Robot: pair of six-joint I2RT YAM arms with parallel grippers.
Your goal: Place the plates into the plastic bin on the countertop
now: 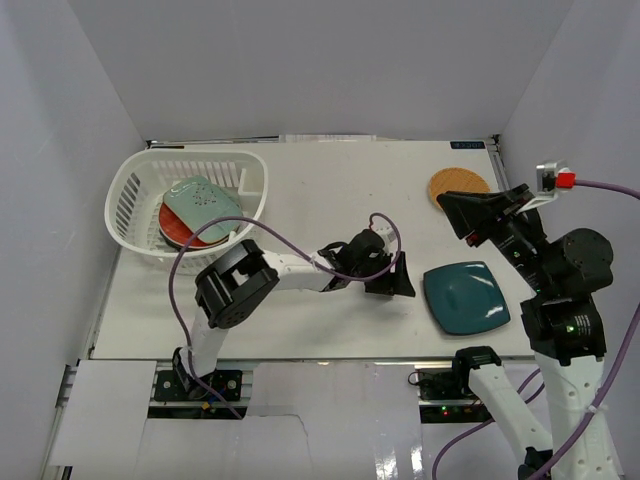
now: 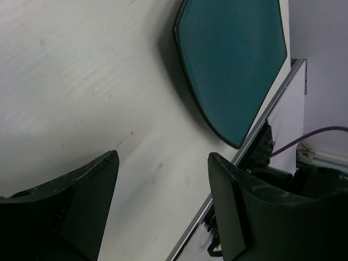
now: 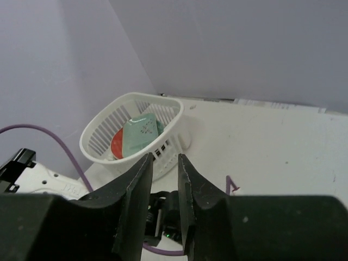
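The white plastic bin [image 1: 130, 178] stands at the far left of the countertop [image 1: 330, 190]. In it the pale-green rectangular plate [image 1: 205, 205] lies on a red plate [image 1: 172, 226]; anything beneath is hidden. The dark-teal square plate [image 1: 466, 296] lies at the near right. The orange woven plate [image 1: 455, 183] lies at the far right. My left gripper [image 1: 408, 275] is open and empty, low over the counter just left of the teal plate [image 2: 234, 60]. My right gripper [image 1: 450, 208] is raised beside the orange plate, jaws a narrow gap apart and empty.
Pale grey walls enclose the counter on three sides. The right wrist view shows the bin [image 3: 109, 122] across the counter with the green plate [image 3: 140, 133] in it. A purple cable [image 1: 180, 270] loops from the left arm. The counter's near edge [image 2: 217, 185] runs close under my left gripper [image 2: 163, 157].
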